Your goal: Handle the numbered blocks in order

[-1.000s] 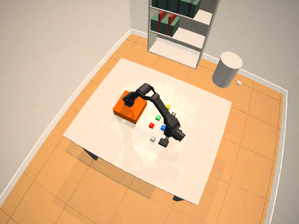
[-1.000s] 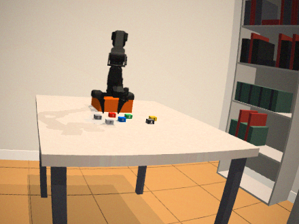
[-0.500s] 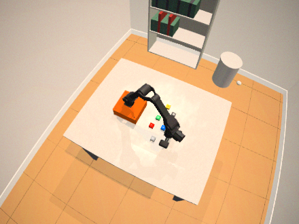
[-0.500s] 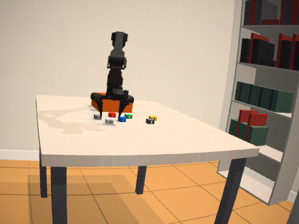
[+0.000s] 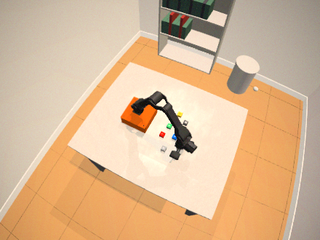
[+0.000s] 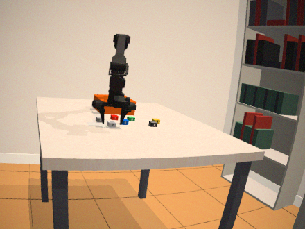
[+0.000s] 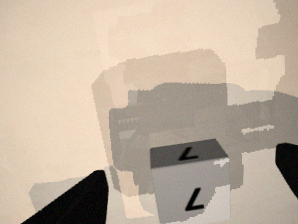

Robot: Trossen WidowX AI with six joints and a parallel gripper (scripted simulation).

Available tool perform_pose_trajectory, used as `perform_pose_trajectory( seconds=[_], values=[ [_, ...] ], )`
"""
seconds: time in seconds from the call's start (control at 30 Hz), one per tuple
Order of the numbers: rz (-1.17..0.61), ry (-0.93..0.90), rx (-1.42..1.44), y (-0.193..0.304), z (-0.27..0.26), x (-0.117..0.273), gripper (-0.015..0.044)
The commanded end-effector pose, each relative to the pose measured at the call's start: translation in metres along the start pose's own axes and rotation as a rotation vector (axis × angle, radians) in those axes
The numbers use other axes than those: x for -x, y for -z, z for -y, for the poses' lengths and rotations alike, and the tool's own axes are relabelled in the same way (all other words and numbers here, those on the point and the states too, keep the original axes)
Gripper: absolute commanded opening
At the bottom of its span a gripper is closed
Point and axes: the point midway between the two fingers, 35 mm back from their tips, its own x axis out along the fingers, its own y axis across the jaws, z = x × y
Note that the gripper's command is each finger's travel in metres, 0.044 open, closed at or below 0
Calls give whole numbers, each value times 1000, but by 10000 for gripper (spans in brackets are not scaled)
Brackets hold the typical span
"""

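A white block (image 6: 111, 123) (image 7: 192, 187) showing a 7 stands on the table between the spread fingers of my gripper (image 5: 181, 150) (image 6: 112, 122) (image 7: 192, 167). The gripper is open, with a gap on each side of the block in the wrist view; the arm hides the block in the top view. Other blocks are blue (image 5: 174, 137) (image 6: 125, 122), red (image 5: 162, 134) (image 6: 114, 117), green (image 5: 169, 126) (image 6: 130, 119), yellow (image 5: 180, 114) (image 6: 156, 121), black (image 5: 185, 123) (image 6: 153, 123) and grey (image 5: 164, 148) (image 6: 98, 119). Their digits are too small to read.
The blue block stands close beside one finger in the exterior view. The grey block is near the other finger. The arm's base stands at an orange box (image 5: 135, 121) (image 6: 100, 97) on the table (image 5: 109, 145) (image 6: 173, 146). A shelf (image 5: 189, 65) stands beyond the table.
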Motion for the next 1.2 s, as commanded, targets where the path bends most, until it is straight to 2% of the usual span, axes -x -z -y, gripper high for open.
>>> perform_pose_trajectory(
  seconds=[0.0, 0.2, 0.7, 1.03, 1.07, 1.17],
  values=[
    [-5, -2, 6, 1, 0, -3, 269],
    [-5, -2, 6, 1, 0, -3, 120],
    [-5, -2, 6, 1, 0, -3, 120],
    [-5, -2, 6, 1, 0, -3, 383],
    [-5, -2, 6, 1, 0, -3, 400],
    [-5, -2, 6, 1, 0, -3, 400]
  ],
)
